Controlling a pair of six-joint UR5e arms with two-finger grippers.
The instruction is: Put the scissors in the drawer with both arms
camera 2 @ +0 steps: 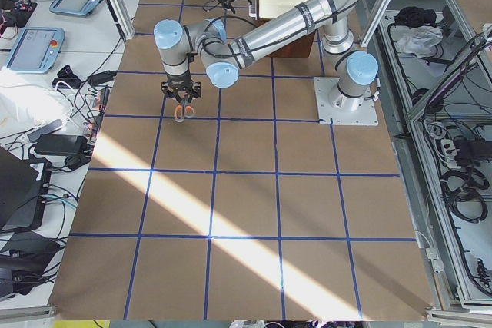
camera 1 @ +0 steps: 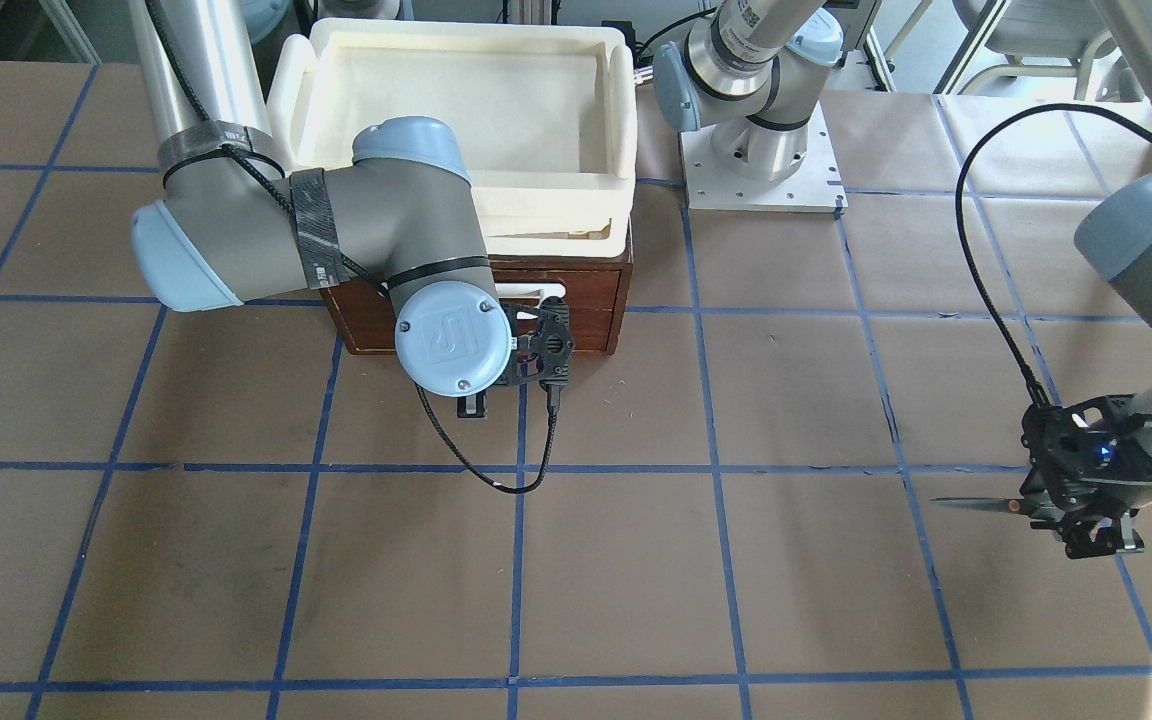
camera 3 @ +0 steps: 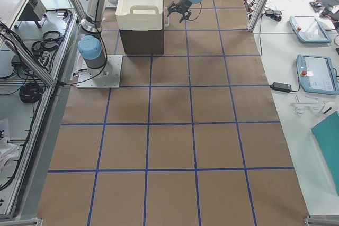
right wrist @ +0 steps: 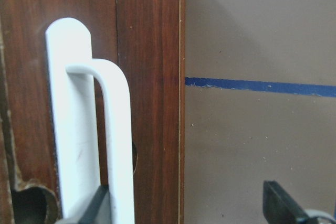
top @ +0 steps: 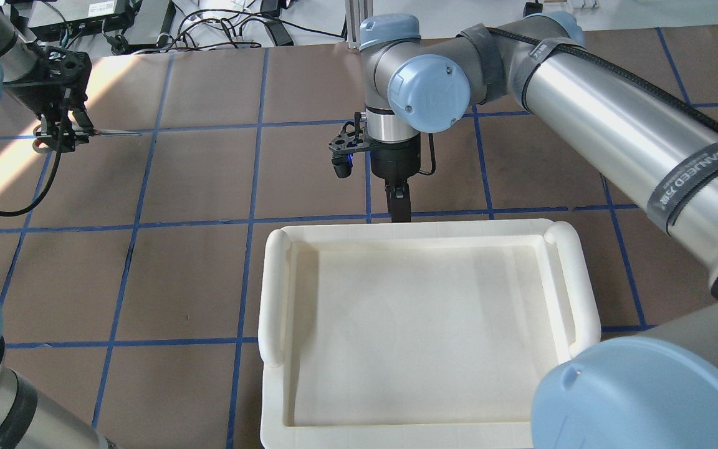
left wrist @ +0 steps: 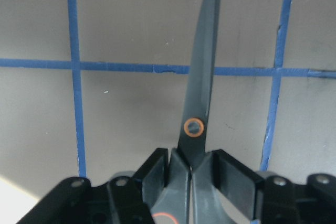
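My left gripper (top: 60, 132) is shut on the scissors (top: 113, 132) near the pivot. The thin dark blades stick out level over the brown table. In the left wrist view the orange pivot dot of the scissors (left wrist: 193, 127) sits just past the gripper (left wrist: 190, 174). They also show in the front view (camera 1: 976, 504). My right gripper (right wrist: 184, 211) is open at the dark reddish-brown drawer (camera 1: 596, 300). One finger (right wrist: 92, 208) lies by the white bar handle (right wrist: 113, 145), the other finger (right wrist: 281, 208) off to the side. From overhead the drawer is hidden under the bin.
A cream-white plastic bin (top: 275, 299) stands on top of the drawer cabinet (camera 3: 140, 41). The right arm's base plate (camera 1: 761, 165) stands beside the cabinet. Blue tape lines grid the brown table. A black cable (camera 1: 496, 480) loops below the right wrist.
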